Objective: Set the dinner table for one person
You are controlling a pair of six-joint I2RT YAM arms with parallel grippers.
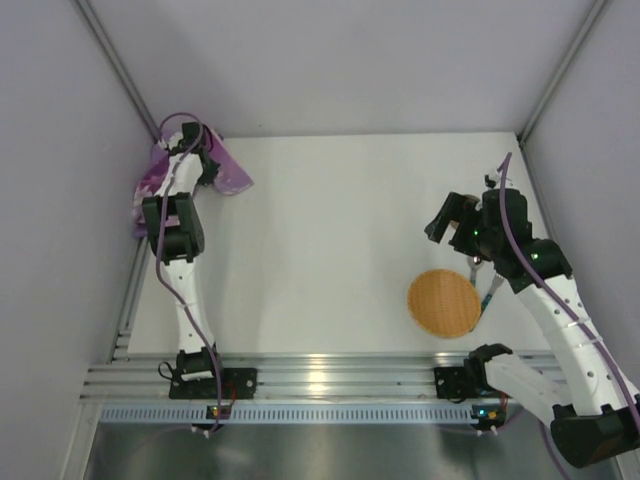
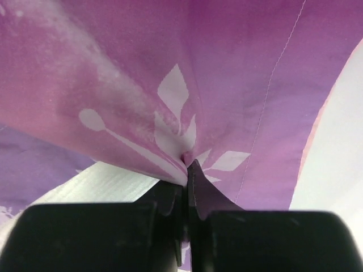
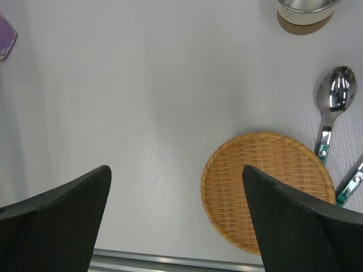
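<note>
- Surveying the dinner table, I find a plain matte white tabletop. A silver aluminium rail runs along its near edge, where both my arms are bolted.
- Room: pale grey panels close off the left, far and right sides.
- Placemat, count one. It is purple-pink with white printed shapes and lies bunched at the far left corner of the tabletop, partly over the left edge.
- Left gripper: jaws closed, with a fold of the placemat pinched between them.
- Right gripper: jaws spread wide with nothing held, above the right side of the tabletop.
- Woven disc, count one. It is round and tan and lies flat near the near edge, right of centre.
- Spoon, count one. It has a shiny metal bowl and green on the handle, and lies just beside the disc's right rim.
- Second green-handled utensil, count one. Its head is out of view, so I cannot tell what kind it is.
- Cup, count one. It has a tan base, is cut off by the frame, and stands farther from the near edge than the disc.
</note>
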